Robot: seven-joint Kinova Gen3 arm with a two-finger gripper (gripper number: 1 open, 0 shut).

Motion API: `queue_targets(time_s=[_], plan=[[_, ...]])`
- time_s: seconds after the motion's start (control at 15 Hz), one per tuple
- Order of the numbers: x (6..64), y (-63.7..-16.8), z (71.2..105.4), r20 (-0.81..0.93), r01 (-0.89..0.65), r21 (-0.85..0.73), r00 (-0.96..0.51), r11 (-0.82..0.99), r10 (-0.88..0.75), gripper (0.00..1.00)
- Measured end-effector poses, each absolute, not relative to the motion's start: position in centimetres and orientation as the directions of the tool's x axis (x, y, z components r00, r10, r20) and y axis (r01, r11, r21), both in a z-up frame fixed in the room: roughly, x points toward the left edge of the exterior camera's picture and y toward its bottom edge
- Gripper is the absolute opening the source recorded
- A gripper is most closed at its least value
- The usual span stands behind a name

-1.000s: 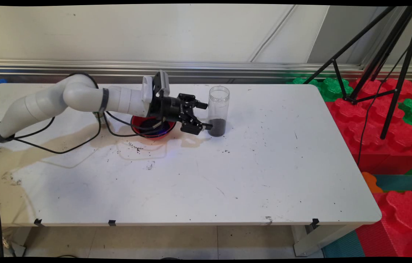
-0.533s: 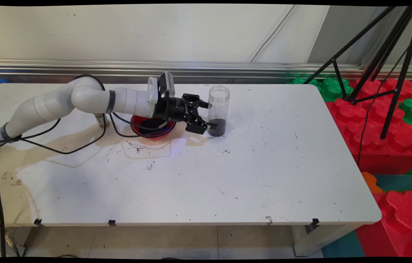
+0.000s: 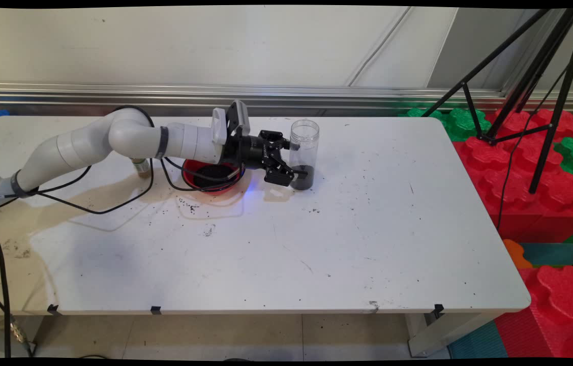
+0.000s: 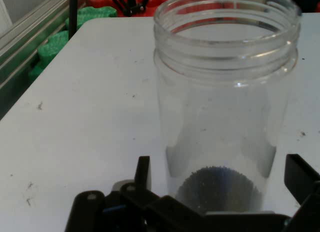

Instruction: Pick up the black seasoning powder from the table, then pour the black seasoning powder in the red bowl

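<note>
A clear, lidless jar point(image 3: 304, 145) stands upright at the table's back middle, with a layer of dark granules in its bottom. My gripper point(image 3: 296, 160) reaches in from the left, level with the table and open. Its two fingers lie on either side of the jar's lower part, one behind and one in front. In the hand view the jar point(image 4: 225, 92) fills the space between the two spread fingertips point(image 4: 143, 168) of the gripper point(image 4: 220, 169). I cannot tell whether the pads touch the glass.
A red bowl point(image 3: 200, 185) holding dark material sits just left of the jar, under my wrist. A small cylinder point(image 3: 140, 167) stands further left. Dark crumbs point(image 3: 192, 207) are scattered in front. Off the table's right end are a black tripod point(image 3: 535, 81) and red and green foam blocks point(image 3: 545, 173).
The arm has pushed rightward toward the jar, bringing the open fingers from just short of it to either side of its base. The jar has not moved.
</note>
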State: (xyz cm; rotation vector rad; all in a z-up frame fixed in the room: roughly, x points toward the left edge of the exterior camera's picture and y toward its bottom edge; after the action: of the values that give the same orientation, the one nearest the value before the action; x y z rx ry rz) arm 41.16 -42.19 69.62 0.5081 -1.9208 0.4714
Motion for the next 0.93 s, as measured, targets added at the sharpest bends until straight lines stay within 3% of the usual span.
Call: queue_targets(time_s=[0.33,0.4,0.93], plan=[[40.72,-42.72,69.47,0.923,-0.547,-0.094,-0.361,0.832,-0.133,1.0],[40.66,-42.8,69.46,0.923,-0.547,-0.095,-0.361,0.832,-0.132,0.0],[40.57,-42.91,69.48,0.925,-0.543,-0.095,-0.359,0.835,-0.128,0.0]])
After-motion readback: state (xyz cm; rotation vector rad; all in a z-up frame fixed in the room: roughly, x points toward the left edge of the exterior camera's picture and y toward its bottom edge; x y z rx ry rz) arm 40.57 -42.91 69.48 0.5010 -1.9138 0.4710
